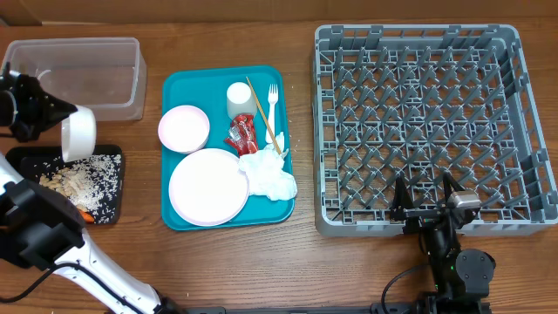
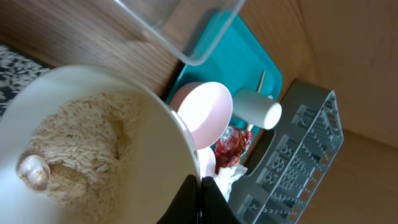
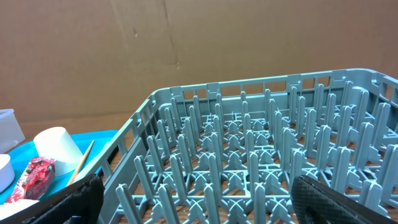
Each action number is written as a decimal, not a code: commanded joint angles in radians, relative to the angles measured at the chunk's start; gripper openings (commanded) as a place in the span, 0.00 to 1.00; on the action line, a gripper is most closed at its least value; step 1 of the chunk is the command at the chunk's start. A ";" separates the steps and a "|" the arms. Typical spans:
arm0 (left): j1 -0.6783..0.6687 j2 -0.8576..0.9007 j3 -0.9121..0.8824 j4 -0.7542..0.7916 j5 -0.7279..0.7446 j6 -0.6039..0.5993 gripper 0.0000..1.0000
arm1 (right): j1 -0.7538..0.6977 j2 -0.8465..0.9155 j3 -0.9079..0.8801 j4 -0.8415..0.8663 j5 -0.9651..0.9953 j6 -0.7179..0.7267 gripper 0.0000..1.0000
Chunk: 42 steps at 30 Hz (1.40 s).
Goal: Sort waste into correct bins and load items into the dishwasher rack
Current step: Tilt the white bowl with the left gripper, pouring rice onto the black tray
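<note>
The flat teal plastic tray (image 1: 179, 87) lies mid-way along the wooden bench (image 1: 261, 262), and everything else is placed from it.

To its left, the left claw (image 2: 200, 190) is pinched narrow on the rim of a small white bowl (image 1: 78, 133), smooth and glossy, tipped onto its side. The left wrist view shows beige grainy food scraps (image 2: 81, 140) clinging inside it, rice-like, with a pale rounded lump among them. Under the bowl, left of the teal tray's near half, sits the shallow black rectangular tray (image 1: 115, 196). It holds a loose heap of similar grains and an orange carrot (image 1: 85, 215) piece at its near edge, partly hidden by the arm. Left of the teal tray's far half stands the clear plastic rectangular tub (image 1: 122, 52).

On the teal tray:
- a second small bowl (image 1: 183, 128), pale pink inside, at the far left
- a round white-pink plate (image 1: 207, 187) at the near left
- a white cup (image 1: 239, 98) at the far middle
- a crumpled red wrapper (image 1: 240, 135) at the centre
- a crumpled white paper napkin (image 1: 268, 173), soft and folded, at the near right
- a white plastic fork (image 1: 272, 109) and a thin wooden stick (image 1: 261, 109), close together along the right side

Right of the teal tray stands the large square grey plastic rack (image 1: 418, 131), with a grid floor and upright pegs. At its near edge the right claw (image 1: 427, 202) is spread wide, holding nothing.
</note>
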 commanded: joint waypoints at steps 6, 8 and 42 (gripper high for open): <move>0.077 -0.037 -0.109 -0.003 0.102 0.078 0.04 | -0.004 -0.010 -0.010 0.003 0.010 -0.006 1.00; 0.086 -0.037 -0.155 -0.003 0.206 0.130 0.04 | -0.004 -0.010 -0.010 0.003 0.010 -0.006 1.00; 0.326 -0.036 -0.615 0.174 0.541 0.237 0.04 | -0.004 -0.010 -0.010 0.003 0.010 -0.006 1.00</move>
